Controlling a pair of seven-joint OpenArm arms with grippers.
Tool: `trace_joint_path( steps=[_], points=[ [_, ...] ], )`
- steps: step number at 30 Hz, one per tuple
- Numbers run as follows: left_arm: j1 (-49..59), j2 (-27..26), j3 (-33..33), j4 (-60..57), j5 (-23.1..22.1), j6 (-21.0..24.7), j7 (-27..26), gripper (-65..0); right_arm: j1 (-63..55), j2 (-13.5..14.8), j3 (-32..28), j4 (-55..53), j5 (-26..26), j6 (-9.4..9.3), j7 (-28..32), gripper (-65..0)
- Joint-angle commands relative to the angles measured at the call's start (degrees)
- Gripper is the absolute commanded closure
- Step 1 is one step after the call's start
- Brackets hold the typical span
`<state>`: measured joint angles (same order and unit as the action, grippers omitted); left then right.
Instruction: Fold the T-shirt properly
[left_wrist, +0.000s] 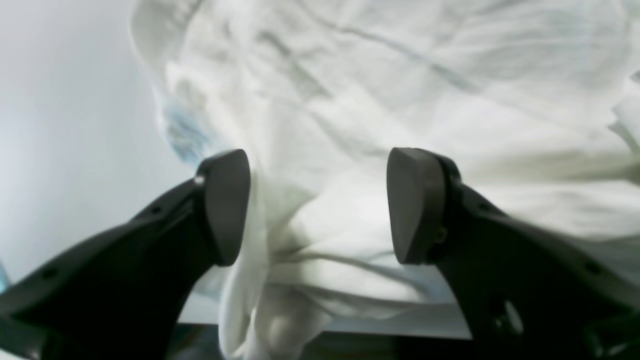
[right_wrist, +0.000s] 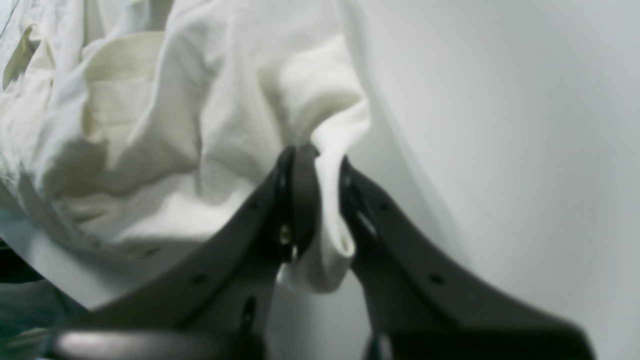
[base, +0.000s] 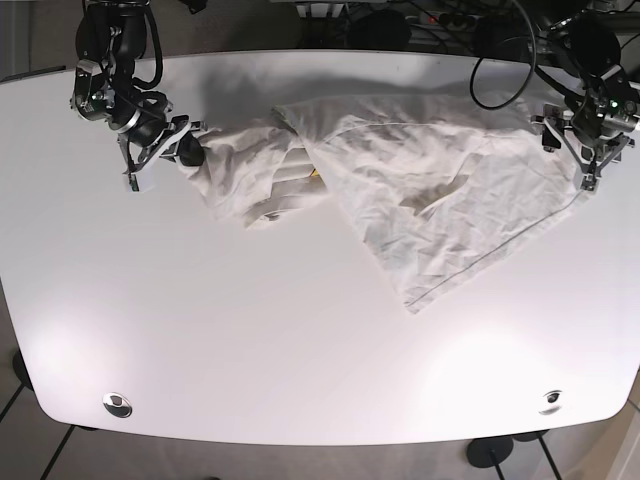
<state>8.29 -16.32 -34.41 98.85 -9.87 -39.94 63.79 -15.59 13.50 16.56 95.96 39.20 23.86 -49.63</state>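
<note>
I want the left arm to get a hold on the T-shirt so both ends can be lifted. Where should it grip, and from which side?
Probably the raised bunch of T-shirt between the open left gripper, coming straight down from above. That fold stands up off the table, so the fingers can close across it. The right gripper already pinches the other end.

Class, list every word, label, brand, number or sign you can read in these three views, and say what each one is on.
None can be read.
T-shirt: plain white in all three views, no readable print; a yellowish patch near its folds shows no letters.
Table: no markings.
Left tool and right tool: plain black, no brand or number visible.
</note>
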Motion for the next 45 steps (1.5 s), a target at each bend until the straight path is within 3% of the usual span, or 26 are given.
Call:
trace_joint_path(
  steps=[1, 3, 7, 12, 15, 19, 21, 26, 32, 36, 39, 43, 45],
  points=[
    [-3.9, -1.4, 3.6, 2.5, -1.3, -0.1, -1.6, -40.0, 1.1, 0.6, 0.3, 1.2, 0.9, 0.36, 1.1, -1.9],
    [-10.4, -1.3, 7.8, 1.8, -0.8, -0.1, -1.6, -40.3, 1.3, 0.6, 0.4, 1.2, 0.9, 0.28, 1.1, -1.9],
    [-25.4, -1.3, 13.0, -13.6, -1.2, -0.1, -3.3, -40.6, 1.4, 0.6, 0.5, 1.2, 0.9, 0.28, 1.1, -1.9],
    [-41.9, -1.6, 20.7, -43.9, -1.2, -0.1, -15.3, -40.7, 1.4, -0.6, 0.5, 1.2, 0.9, 0.19, 1.2, -1.9],
    [-47.8, -1.7, 25.0, -55.9, -1.3, -0.1, -19.3, -40.7, 1.4, -1.1, 0.5, 1.2, 0.9, 0.19, 1.3, -1.9],
    [-50.1, -1.7, 25.8, -63.0, -1.0, -0.1, -20.4, -40.7, 1.4, -1.4, 0.6, 1.2, 0.9, 0.28, 1.3, -1.9],
    [-49.7, -1.7, 26.1, -63.9, -0.8, -0.1, -20.4, -40.7, 1.4, -1.4, 0.6, 1.3, 0.9, 0.28, 1.3, -1.9],
    [-46.0, -3.5, 35.5, -63.7, -1.3, -0.1, -19.7, -40.6, 1.4, -1.4, 2.9, 1.3, 0.9, 0.28, 1.3, -1.9],
    [-41.2, -3.7, 40.3, -61.0, -1.3, -0.1, -13.5, -40.0, 1.8, -1.4, 3.1, 1.3, 0.9, 0.28, 1.3, -1.9],
    [-35.4, -3.7, 42.0, -49.5, -1.3, -0.1, -10.0, -32.1, 1.8, -1.4, 3.1, 1.3, 0.9, 0.28, 1.3, -1.9],
    [-31.2, -3.6, 42.1, -41.0, -1.3, -0.1, -7.2, -31.7, 1.8, -1.4, 3.1, 1.3, 0.9, 0.28, 1.3, -1.9],
    [-29.9, -3.3, 43.2, -39.9, -1.3, -0.1, -6.5, -31.0, 1.8, -1.4, 3.1, 1.3, 0.9, 0.28, 1.3, -2.1],
    [-29.9, -3.3, 43.6, -39.9, -1.2, -0.1, -6.7, -23.9, 1.8, -1.4, 3.1, 1.3, 0.9, 0.28, 1.3, -2.1]
  ],
)
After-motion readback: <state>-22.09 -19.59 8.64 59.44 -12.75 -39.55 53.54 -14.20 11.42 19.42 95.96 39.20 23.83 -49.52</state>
